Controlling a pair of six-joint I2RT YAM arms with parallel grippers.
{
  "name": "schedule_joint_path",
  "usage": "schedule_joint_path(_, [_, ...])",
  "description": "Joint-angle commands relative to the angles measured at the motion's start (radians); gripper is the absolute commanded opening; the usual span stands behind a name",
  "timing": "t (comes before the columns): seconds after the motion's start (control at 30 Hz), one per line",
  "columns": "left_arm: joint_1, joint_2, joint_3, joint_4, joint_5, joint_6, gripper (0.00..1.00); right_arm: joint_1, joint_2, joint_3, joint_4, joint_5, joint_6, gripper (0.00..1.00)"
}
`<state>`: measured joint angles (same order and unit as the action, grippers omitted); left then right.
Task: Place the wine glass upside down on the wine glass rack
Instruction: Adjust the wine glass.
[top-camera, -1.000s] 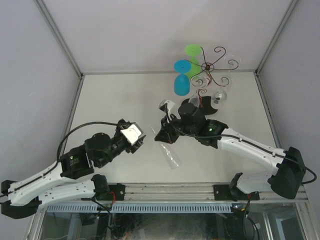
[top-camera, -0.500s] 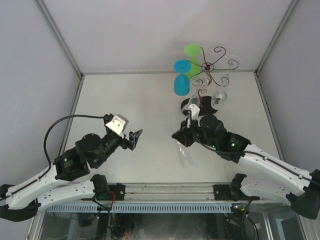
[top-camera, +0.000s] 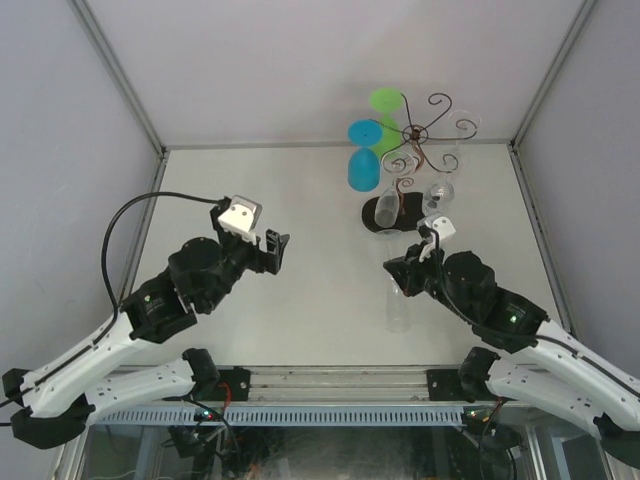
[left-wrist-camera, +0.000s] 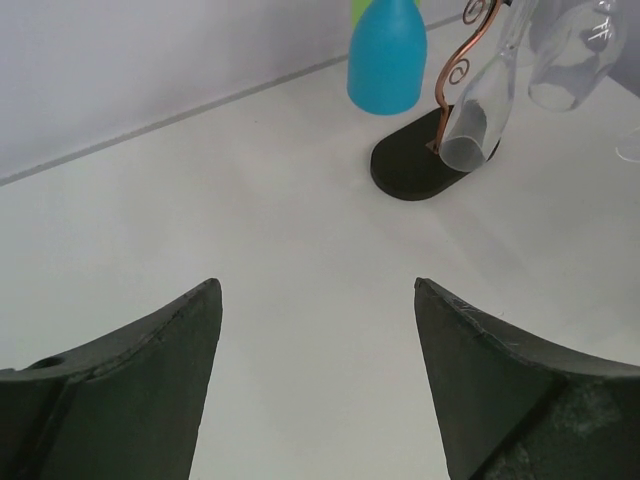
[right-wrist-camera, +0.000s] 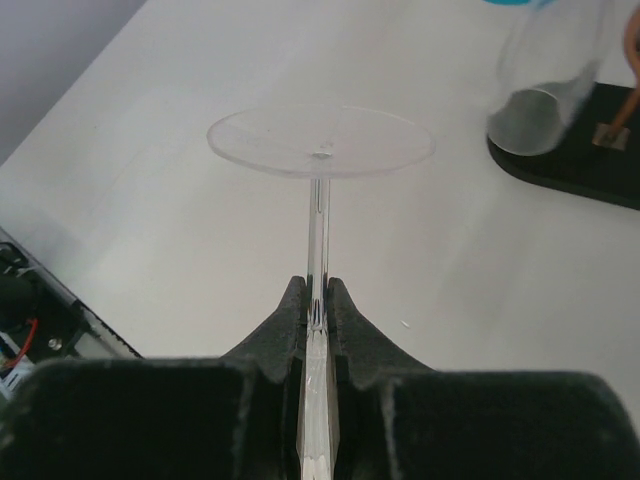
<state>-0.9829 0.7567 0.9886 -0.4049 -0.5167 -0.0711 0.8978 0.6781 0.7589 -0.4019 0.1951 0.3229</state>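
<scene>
Gripping the clear wine glass (right-wrist-camera: 320, 140) by its thin stem, the right claw (right-wrist-camera: 318, 300) has its 2 fingers pinched tight on it, and the round foot stands out just ahead of the fingertips. Seen from above, the bowl shows under this claw toward the near edge of the table (top-camera: 250, 180), in the table's right half, between the near edge and the wine glass rack (top-camera: 420, 135). That rack stands by the far edge, right of centre, on its black oval base. A blue glass (top-camera: 363, 165) and a green glass (top-camera: 386, 104) hang bowl-down on its left side, and 2 clear glasses hang nearer the base. The left claw (left-wrist-camera: 315, 290) is spread wide with nothing between its fingers, over the table's left half and facing the rack.
</scene>
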Motion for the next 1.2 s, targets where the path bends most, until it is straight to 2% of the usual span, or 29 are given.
schedule_joint_path(0.0, [0.008,0.056,0.102,0.037,0.014,-0.037,0.81,-0.002,-0.075,0.002,-0.075,0.16,0.053,0.0])
schedule_joint_path(0.27, [0.024,0.145,0.18,0.006,0.049,-0.024,0.8,-0.002,-0.258,0.006,-0.061,0.318,-0.049,0.0])
schedule_joint_path(0.37, [0.055,0.143,0.173,-0.003,0.08,-0.03,0.8,-0.004,-0.299,0.031,-0.019,0.381,-0.152,0.0])
schedule_joint_path(0.43, [0.086,0.138,0.163,-0.011,0.112,-0.041,0.8,-0.004,-0.312,0.037,0.068,0.403,-0.259,0.0])
schedule_joint_path(0.63, [0.153,0.122,0.138,-0.034,0.167,-0.052,0.8,-0.014,-0.201,0.163,0.243,0.434,-0.587,0.0])
schedule_joint_path(0.8, [0.164,0.096,0.115,-0.042,0.175,-0.049,0.8,-0.059,-0.066,0.287,0.271,0.405,-0.717,0.0])
schedule_joint_path(0.93, [0.176,0.082,0.107,-0.04,0.185,-0.063,0.8,-0.114,0.009,0.388,0.159,0.352,-0.701,0.0])
schedule_joint_path(1.17, [0.181,0.187,0.245,-0.056,0.214,-0.076,0.78,-0.199,0.009,0.445,-0.143,0.28,-0.439,0.0])
